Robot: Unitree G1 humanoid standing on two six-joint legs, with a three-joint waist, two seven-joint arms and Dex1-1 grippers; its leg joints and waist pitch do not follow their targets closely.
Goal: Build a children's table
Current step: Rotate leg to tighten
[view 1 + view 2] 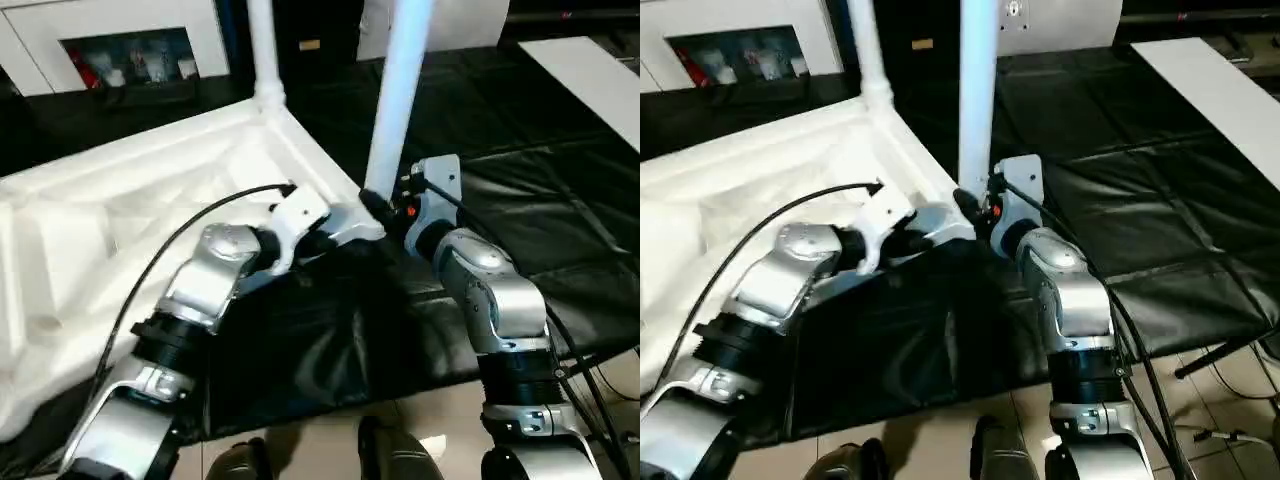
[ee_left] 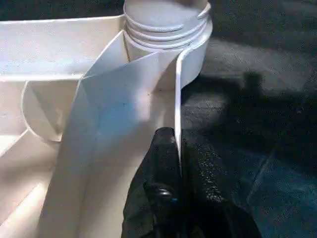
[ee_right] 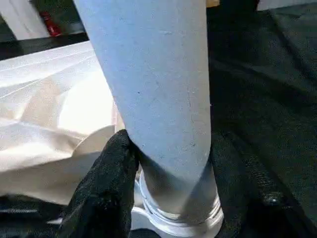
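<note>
Assembly stands partway: the tabletop [image 1: 120, 230] lies underside up on the black-sheeted counter [image 1: 520, 190], ribs showing, with two legs rising from it. One leg [image 1: 262, 50] stands in the far corner socket. A second leg [image 1: 398, 95] stands upright at the near corner, its threaded base [image 3: 181, 218] sitting in the socket [image 2: 195, 54], and looks not quite screwed home, though that is a judgement. The right pincer [image 3: 163, 163] grasps this leg low down, a black finger on each side. The left pincer [image 2: 171, 163] is clenched on the thin rim of the top [image 2: 177, 99] just beside that socket, seemingly bracing it. The top's other corners cannot be made out, so two legs likely remain to be fitted, and then the table must be turned upright.
</note>
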